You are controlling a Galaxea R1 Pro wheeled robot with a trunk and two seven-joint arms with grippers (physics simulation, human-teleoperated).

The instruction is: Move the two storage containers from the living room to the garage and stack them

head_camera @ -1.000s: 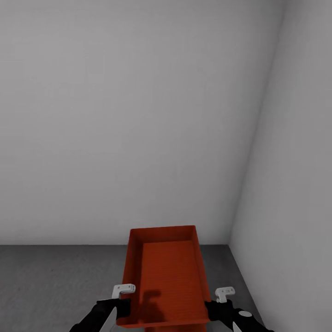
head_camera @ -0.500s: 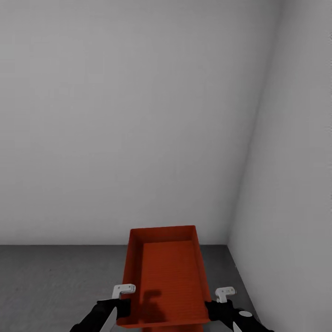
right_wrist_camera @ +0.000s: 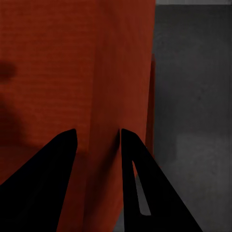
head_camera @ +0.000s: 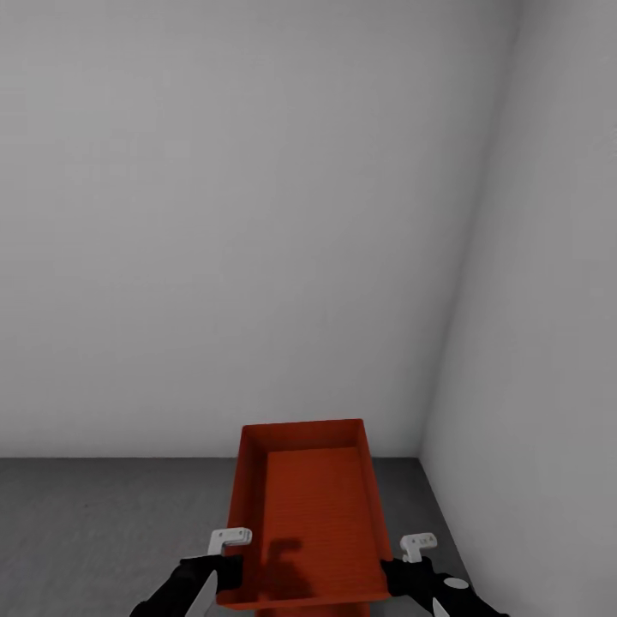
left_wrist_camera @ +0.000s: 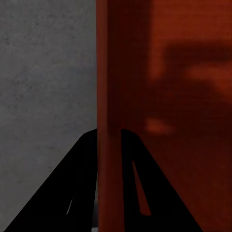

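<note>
One red-orange open-top storage container (head_camera: pixel 313 506) hangs low in front of me in the head view, its long axis pointing at the garage's back wall. My left gripper (head_camera: pixel 224 566) is shut on its left side wall and my right gripper (head_camera: pixel 396 566) on its right side wall. In the left wrist view the black fingers straddle the thin container wall (left_wrist_camera: pixel 108 72), with my left gripper (left_wrist_camera: pixel 110 135) closed on it. The right wrist view shows my right gripper (right_wrist_camera: pixel 96 133) pinching the container wall (right_wrist_camera: pixel 104 72). A darker red edge (right_wrist_camera: pixel 151 106) runs just outside it; whether that is the other container I cannot tell.
Dark grey speckled concrete floor (head_camera: pixel 103 531) lies under the container. A plain white-grey back wall (head_camera: pixel 240 214) meets a side wall (head_camera: pixel 548 343) in a corner just right of the container, so room is tight on the right. Bare floor stretches to the left.
The wall corner has slid slightly left in the picture, so the camera has shifted. The container and both grippers keep the same hold.
</note>
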